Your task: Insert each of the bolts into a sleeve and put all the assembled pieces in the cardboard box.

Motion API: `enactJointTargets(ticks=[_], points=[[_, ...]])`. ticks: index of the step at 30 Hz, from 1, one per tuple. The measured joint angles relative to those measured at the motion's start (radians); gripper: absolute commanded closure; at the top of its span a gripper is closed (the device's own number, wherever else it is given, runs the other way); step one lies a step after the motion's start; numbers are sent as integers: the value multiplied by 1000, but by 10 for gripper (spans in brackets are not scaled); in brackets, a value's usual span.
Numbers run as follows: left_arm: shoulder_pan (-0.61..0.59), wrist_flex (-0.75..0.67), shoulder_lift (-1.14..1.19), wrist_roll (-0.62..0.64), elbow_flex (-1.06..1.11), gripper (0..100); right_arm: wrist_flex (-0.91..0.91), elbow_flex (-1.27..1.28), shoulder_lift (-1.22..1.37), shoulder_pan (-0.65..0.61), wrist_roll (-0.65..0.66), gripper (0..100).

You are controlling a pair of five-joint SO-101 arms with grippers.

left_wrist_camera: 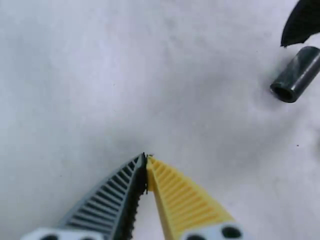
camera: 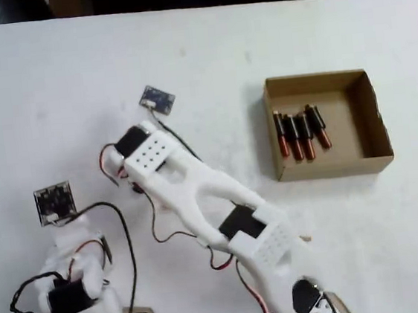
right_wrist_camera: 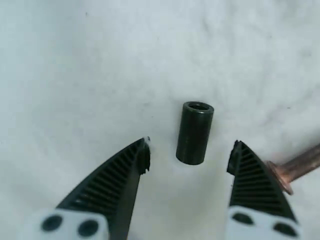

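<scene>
Between the spread fingers of the right tool [right_wrist_camera: 190, 149], a black sleeve [right_wrist_camera: 194, 132] appears to lie on its side on the white desk [right_wrist_camera: 75, 65]. The tool is open, with a clear gap to the sleeve on both sides, and the sleeve's open bore points away from the tool. Just past the outer side of one finger lies a copper-coloured bolt [right_wrist_camera: 296, 167], its near end partly hidden behind that finger.

The sleeve looks like a small, rigid, smooth-walled tube, light and not fragile. Being round, it will likely roll or squirt out if pinched off-centre. The ribbed faces should close squarely across the barrel near mid-length, leaving the bore end free for the bolt. The bolt looks like stiff, slender metal, which is also apt to roll. It is best taken toward its wider end, so the shank sticks out for insertion.

The left tool [left_wrist_camera: 146, 162] is closed on nothing, its grey and yellow fingers meeting at the tips above bare desk, with the same sleeve lying off to one side of it.

Farther out, the cardboard box [camera: 374, 109] sits well apart from both arms. It holds four assembled pieces [camera: 300, 133] lying side by side against one wall. This pair looks like the last to be joined.
</scene>
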Motion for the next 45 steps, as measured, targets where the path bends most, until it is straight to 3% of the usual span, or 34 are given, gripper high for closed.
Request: enactJointTargets(ticks=[4, 10, 30, 37, 45], points=[[0, 0, 0, 0, 0, 976, -41, 0, 32, 0, 0, 780], [0, 0, 0, 0, 0, 976, -52, 0, 61, 9, 0, 985], [0, 0, 0, 0, 0, 976, -52, 0, 63, 84, 0, 975], [0, 0, 0, 0, 0, 976, -20, 2, 28, 181, 8, 975], [0, 0, 0, 0, 0, 976, 49, 2, -58, 276, 281, 973]])
